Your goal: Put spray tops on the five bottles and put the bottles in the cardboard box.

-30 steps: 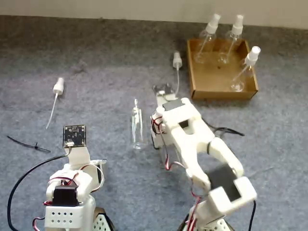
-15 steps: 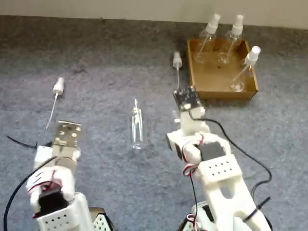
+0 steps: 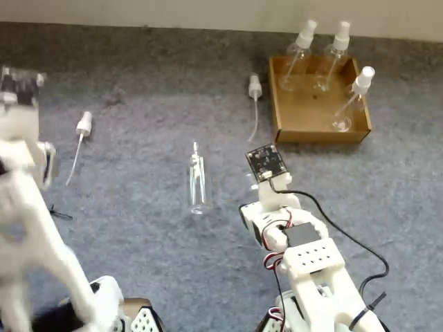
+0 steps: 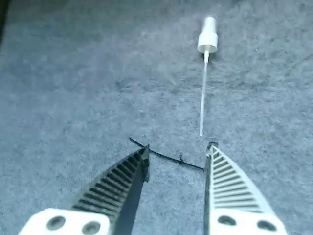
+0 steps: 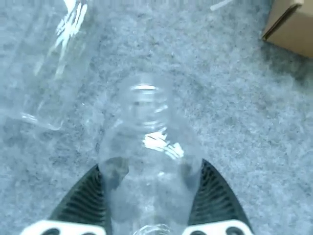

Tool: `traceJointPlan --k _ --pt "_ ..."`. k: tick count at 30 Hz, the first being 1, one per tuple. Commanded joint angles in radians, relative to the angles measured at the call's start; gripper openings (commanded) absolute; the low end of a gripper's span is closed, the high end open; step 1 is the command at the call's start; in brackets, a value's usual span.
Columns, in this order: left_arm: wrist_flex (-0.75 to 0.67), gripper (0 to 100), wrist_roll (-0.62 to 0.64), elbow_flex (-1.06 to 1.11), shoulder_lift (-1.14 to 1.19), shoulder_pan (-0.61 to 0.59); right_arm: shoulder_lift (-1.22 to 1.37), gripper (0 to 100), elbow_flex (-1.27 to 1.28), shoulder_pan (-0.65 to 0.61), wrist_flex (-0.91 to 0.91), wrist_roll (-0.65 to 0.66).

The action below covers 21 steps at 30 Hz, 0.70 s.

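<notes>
Bottle [image 5: 146,147] in right tool [image 5: 149,169], neck pointing outward

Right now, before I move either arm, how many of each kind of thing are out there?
Bottles with spray tops, in the cardboard box: 3
Bottles without tops: 2, one lying on the carpet, one in the right hand
Loose spray tops: 2
Cardboard box: 1
Black cable tie: 1
Total: 9
</notes>
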Motion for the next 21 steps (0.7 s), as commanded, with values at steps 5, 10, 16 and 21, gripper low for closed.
traceJointPlan --k 5,10,16,21 --pt "0.334 25 0.009 -1.264 0.992 0.128 -0.021 0.4 -0.004 0.012 -0.025 0.008" --pt "0.345 28 -0.046 -1.675 1.34 0.139 -0.019 0.4 -0.004 0.012 -0.025 0.008" --pt "0.232 28 -0.044 -1.94 1.653 0.139 -0.019 0.4 -0.004 0.012 -0.025 0.008" --pt "0.069 28 -0.04 -1.94 1.77 0.159 -0.019 0.4 -0.004 0.012 -0.025 0.008"
